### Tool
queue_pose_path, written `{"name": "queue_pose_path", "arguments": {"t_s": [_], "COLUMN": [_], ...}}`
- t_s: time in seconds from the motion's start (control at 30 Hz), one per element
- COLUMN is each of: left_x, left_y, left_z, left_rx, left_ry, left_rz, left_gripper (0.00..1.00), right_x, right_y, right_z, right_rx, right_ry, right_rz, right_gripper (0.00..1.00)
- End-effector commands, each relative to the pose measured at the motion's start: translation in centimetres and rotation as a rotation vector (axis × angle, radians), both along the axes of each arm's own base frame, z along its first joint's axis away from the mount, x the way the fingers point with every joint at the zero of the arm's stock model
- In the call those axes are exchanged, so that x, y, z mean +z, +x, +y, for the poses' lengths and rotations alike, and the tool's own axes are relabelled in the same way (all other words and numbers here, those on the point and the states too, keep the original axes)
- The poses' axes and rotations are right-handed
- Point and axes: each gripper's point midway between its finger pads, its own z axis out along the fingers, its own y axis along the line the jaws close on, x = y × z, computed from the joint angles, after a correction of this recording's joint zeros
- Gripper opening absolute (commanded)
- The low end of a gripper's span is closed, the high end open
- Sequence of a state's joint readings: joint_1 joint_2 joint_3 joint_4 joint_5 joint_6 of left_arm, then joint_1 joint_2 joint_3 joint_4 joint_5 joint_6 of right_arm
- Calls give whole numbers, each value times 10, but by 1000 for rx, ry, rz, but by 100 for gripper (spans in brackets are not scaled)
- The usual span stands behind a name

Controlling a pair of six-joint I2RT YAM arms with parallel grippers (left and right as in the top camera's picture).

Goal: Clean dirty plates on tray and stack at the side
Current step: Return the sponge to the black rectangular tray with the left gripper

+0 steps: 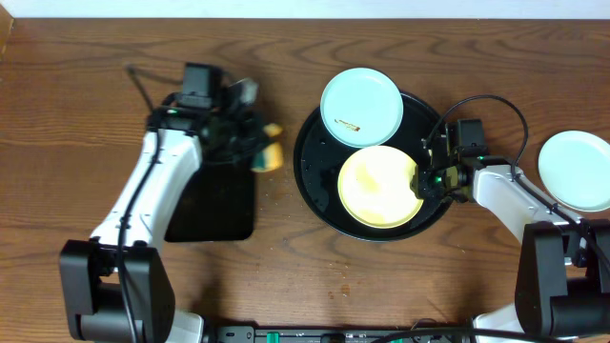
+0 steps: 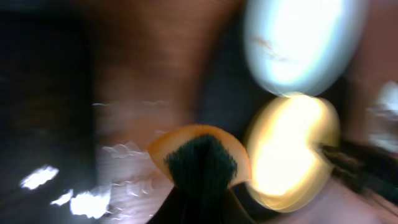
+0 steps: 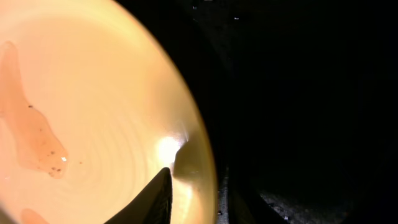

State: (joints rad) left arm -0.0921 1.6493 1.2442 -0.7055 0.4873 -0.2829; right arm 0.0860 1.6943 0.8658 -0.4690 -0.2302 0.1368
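The round black tray (image 1: 310, 167) holds a pale yellow plate (image 1: 379, 186), whose pale orange smear (image 3: 28, 127) shows in the right wrist view. A pale blue plate (image 1: 360, 107) with a small brown smear leans on the tray's far rim. A third plate (image 1: 575, 170), also pale blue, lies on the table at the right. My right gripper (image 1: 424, 179) straddles the yellow plate's (image 3: 93, 93) right rim with its jaws slightly apart, one finger (image 3: 155, 199) over the plate. My left gripper (image 1: 253, 143) is shut on a yellow and green sponge (image 1: 272, 152), left of the tray; its wrist view is blurred.
A smaller rectangular black tray (image 1: 214, 205) lies under the left arm. A few crumbs (image 1: 338, 286) dot the wooden table in front of the round tray. The right arm's cable (image 1: 496, 105) loops above its wrist.
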Motion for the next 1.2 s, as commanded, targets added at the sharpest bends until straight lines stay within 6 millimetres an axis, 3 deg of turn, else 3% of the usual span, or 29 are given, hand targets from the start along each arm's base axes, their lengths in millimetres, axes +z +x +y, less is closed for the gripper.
{"name": "queue_pose_path", "arguments": {"t_s": [0.0,0.1,0.2,0.37,0.63,0.8,0.87,0.93,1.0,1.03,1.13,1.17], "left_x": [-25,-41,-61,-77,-79,-94,-103,-111,-118,-120,-123,-123], "left_y": [-7,-19,-29,-21,-15,-21,-22,-23,-24,-24,-25,-24], "left_z": [87,110,113,140,141,141,141,141,141,141,141,141], "left_rx": [161,196,195,270,285,270,262,256,250,249,244,244], "left_ry": [405,512,530,663,655,659,662,666,668,669,672,672], "left_rz": [48,86,103,21,-12,30,50,70,85,89,95,93], "left_gripper": [7,7,8,8,8,9,9,21,59,70,72,72], "right_x": [-10,-10,-11,-11,-11,-11,-11,-11,-11,-11,-11,-10], "right_y": [-7,-8,-9,-9,-9,-9,-9,-9,-9,-9,-8,-8], "right_z": [-5,-5,-5,-5,-5,-5,-5,-5,-5,-5,-6,-5], "right_rx": [-3,-3,-3,-3,-3,-3,-3,-3,-3,-3,-3,-2], "right_ry": [-33,-34,-34,-34,-34,-34,-34,-34,-34,-34,-35,-35], "right_rz": [33,36,40,39,39,39,38,39,39,39,38,36], "right_gripper": [27,27,30,34,38,52,54,54,54,53,50,45]}}
